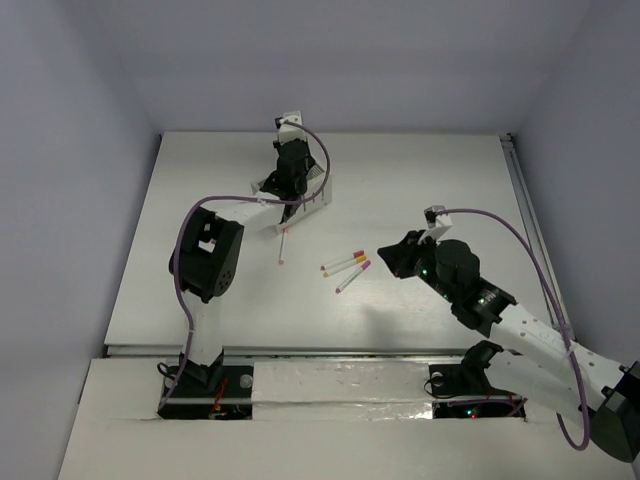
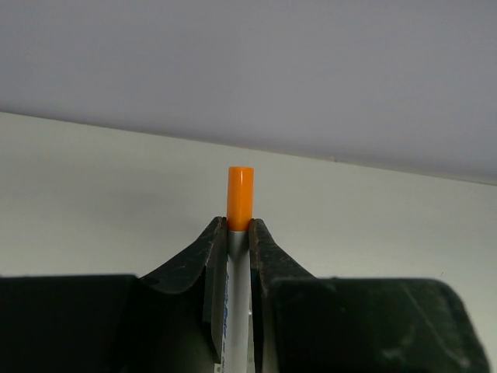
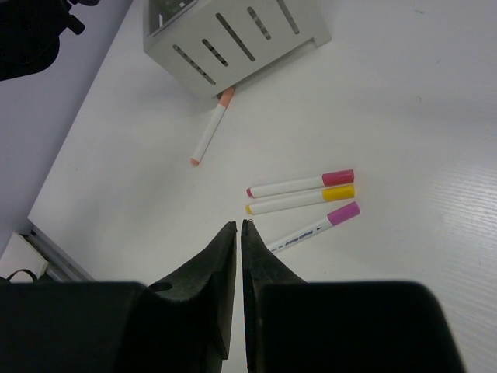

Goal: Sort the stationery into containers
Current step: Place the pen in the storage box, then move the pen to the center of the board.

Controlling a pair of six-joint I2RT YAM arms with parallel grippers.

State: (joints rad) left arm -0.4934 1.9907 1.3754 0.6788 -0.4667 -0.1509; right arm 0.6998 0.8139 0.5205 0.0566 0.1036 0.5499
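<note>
My left gripper (image 1: 291,182) is over the white slotted organiser (image 1: 317,196) at the back of the table. In the left wrist view it (image 2: 238,227) is shut on a white pen with an orange cap (image 2: 240,198), which sticks out past the fingertips. A pen with a pale orange cap (image 1: 283,246) lies just in front of the organiser (image 3: 233,39), its cap end touching the wall (image 3: 210,130). Three pens lie side by side mid-table: magenta cap (image 3: 300,185), yellow cap (image 3: 300,200), purple cap (image 3: 314,228). My right gripper (image 3: 238,224) is shut and empty, just right of them (image 1: 386,254).
White table (image 1: 440,190) inside grey walls. A metal rail (image 1: 525,200) runs along the table's right edge. The left arm's body (image 1: 208,255) stands at the near left.
</note>
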